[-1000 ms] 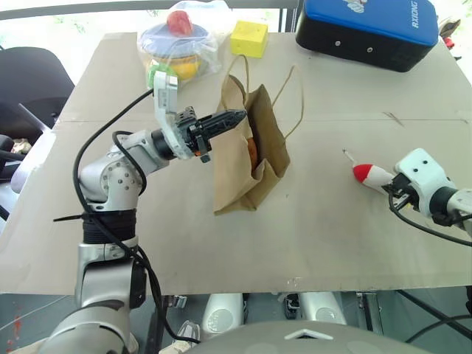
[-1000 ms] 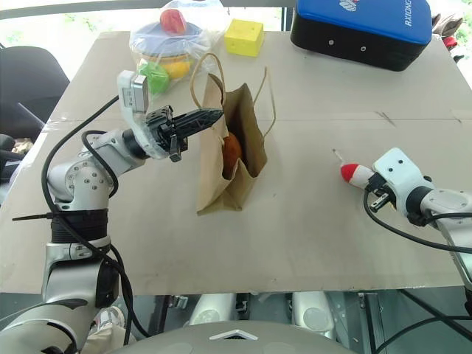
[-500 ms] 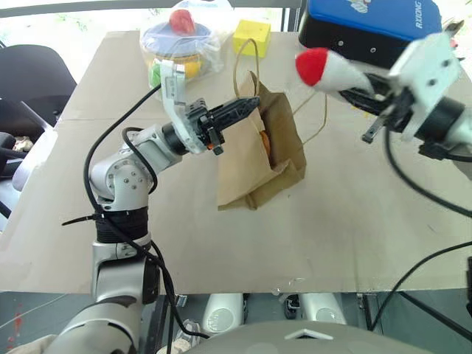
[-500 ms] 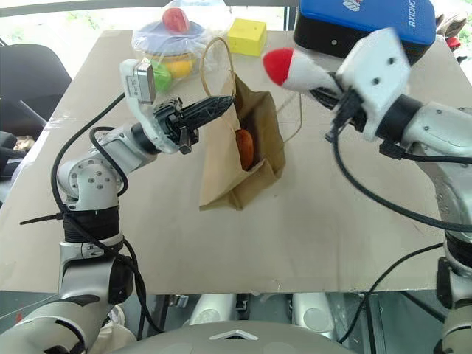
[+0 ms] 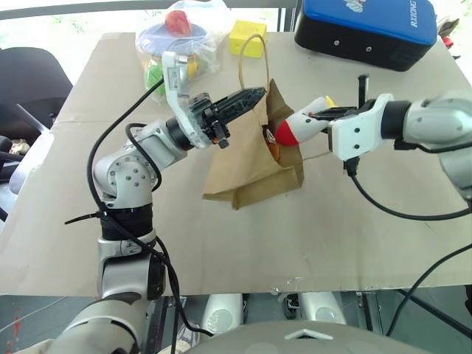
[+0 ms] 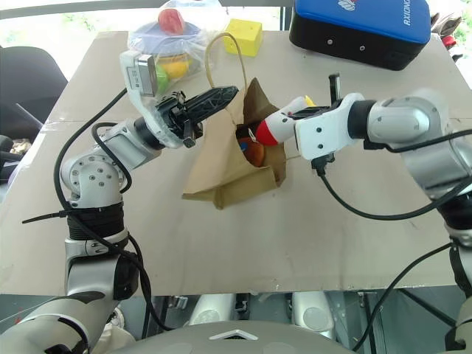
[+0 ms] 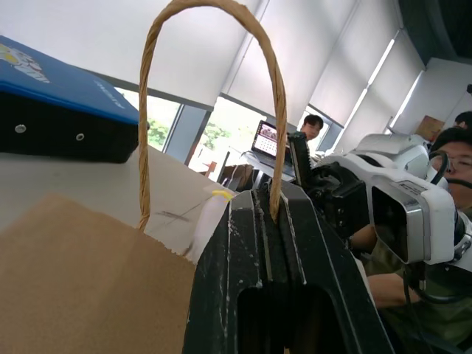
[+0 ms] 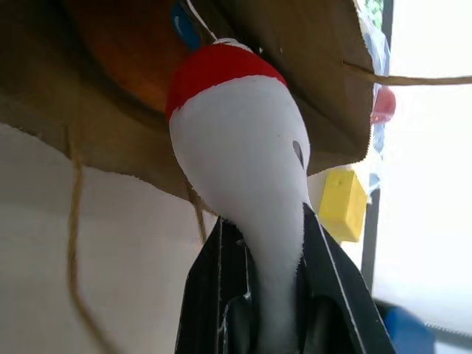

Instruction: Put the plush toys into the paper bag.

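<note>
**White toy brought to the mouth of the held-open bag**

Head views: a second ago the right tool (image 6: 301,112) sat low at the desk's right side with the white plush toy (image 6: 282,127); it has since swung up and across, and the toy's red tip now points into the opening of the paper bag (image 6: 228,166). The right tool is clamped on the toy's narrow end. The left tool (image 5: 254,94), pinched together on one loop handle (image 5: 251,59), has lifted that side of the bag, so the mouth gapes toward the right arm. The brown plush toy (image 6: 253,151) already lies inside the bag. By this showing one toy is in and the second is at the threshold; what seems left is to push it further in and let go.

Around them on the desk (image 5: 332,243) stand a yellow foam cube (image 5: 247,37), a plastic-wrapped stacking toy (image 5: 177,40) and a blue and black case (image 5: 365,29), all behind the bag and well apart from the approach. The second handle (image 5: 318,156) hangs just under the toy and could snag it.

Left wrist view: the two black fingers (image 7: 243,243) are shut on the tan handle loop, with the bag's brown side below. People sit in the background beyond the desk.

Right wrist view: the fingers (image 8: 328,273) grip the white toy's slim end; its red tip sits at the bag's edge, the brown toy showing inside.
</note>
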`<state>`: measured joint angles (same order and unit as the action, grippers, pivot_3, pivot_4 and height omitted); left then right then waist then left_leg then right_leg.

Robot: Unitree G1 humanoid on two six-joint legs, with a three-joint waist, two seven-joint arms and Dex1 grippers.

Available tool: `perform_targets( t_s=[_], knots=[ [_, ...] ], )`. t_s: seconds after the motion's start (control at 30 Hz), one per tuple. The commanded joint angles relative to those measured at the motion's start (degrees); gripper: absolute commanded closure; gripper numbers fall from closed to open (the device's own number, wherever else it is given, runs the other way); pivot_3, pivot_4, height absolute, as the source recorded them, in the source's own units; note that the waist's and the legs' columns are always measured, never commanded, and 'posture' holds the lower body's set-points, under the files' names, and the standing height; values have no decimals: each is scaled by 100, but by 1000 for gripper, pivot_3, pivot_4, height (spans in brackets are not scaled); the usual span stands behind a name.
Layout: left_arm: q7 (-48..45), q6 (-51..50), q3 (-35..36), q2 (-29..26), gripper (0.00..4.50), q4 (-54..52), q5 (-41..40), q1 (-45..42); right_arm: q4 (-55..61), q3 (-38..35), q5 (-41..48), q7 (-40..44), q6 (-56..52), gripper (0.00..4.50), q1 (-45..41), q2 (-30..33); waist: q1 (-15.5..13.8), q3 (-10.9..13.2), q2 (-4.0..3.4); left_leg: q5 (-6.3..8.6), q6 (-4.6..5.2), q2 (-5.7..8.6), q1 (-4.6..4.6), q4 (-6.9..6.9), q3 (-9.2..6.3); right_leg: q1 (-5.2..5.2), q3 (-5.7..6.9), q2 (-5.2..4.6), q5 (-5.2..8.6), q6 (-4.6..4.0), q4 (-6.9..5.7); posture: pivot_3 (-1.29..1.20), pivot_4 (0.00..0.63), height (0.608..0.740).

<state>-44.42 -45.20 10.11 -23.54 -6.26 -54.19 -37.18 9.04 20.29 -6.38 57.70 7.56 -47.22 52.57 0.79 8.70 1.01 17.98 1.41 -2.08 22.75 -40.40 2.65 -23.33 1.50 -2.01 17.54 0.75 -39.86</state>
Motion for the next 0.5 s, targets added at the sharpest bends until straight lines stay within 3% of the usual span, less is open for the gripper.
perform_targets(
  t_s=[0.03, 0.23, 0.37, 0.43, 0.47, 0.5],
  knots=[
    [43, 17, 101, 6, 4500, -321, -151, 57, -358, 212, -105, 254, 612, 4459, -346, -458, 6, 0, 0, 0, 0, 0, 0, 0, 1, 0, 0, 0, 0, 0, 0, 0, 150, 729],
    [-16, 15, -33, 33, 4500, -445, -72, 195, -1729, 806, -397, 626, 1293, 4459, -912, -1513, 43, 0, -1, -1, -2, -3, -4, 0, 0, 0, 4, 1, 0, 0, -7, 0, 150, 729],
    [13, 28, 18, -51, 4500, -495, -52, 323, -1817, 631, -268, 608, 1554, 3027, -952, -1776, -3, 0, -1, -1, -2, 0, 5, -2, -1, 0, 9, -8, 0, 0, 2, 0, 150, 729],
    [41, 35, 63, -97, 4500, -504, -55, 387, -1775, 531, -270, 597, 1717, 1882, -859, -1691, 0, 0, -1, -1, -2, 0, 6, -3, -2, 0, 11, -9, 0, 0, 2, 0, 150, 729],
    [39, 46, 74, -121, 4500, -508, -50, 417, -1711, 479, -198, 663, 1676, 1608, -796, -1619, 0, 0, -1, -1, -2, 0, 6, -3, -3, 0, 12, -9, 0, 0, 2, 0, 150, 729],
    [24, 71, 75, -150, 4500, -514, -28, 458, -1598, 368, -28, 718, 1499, 1608, -705, -1574, -3, 0, -1, -1, -2, 0, 5, -3, -4, 0, 14, -9, 0, 0, -1, 0, 150, 729]
  ],
)
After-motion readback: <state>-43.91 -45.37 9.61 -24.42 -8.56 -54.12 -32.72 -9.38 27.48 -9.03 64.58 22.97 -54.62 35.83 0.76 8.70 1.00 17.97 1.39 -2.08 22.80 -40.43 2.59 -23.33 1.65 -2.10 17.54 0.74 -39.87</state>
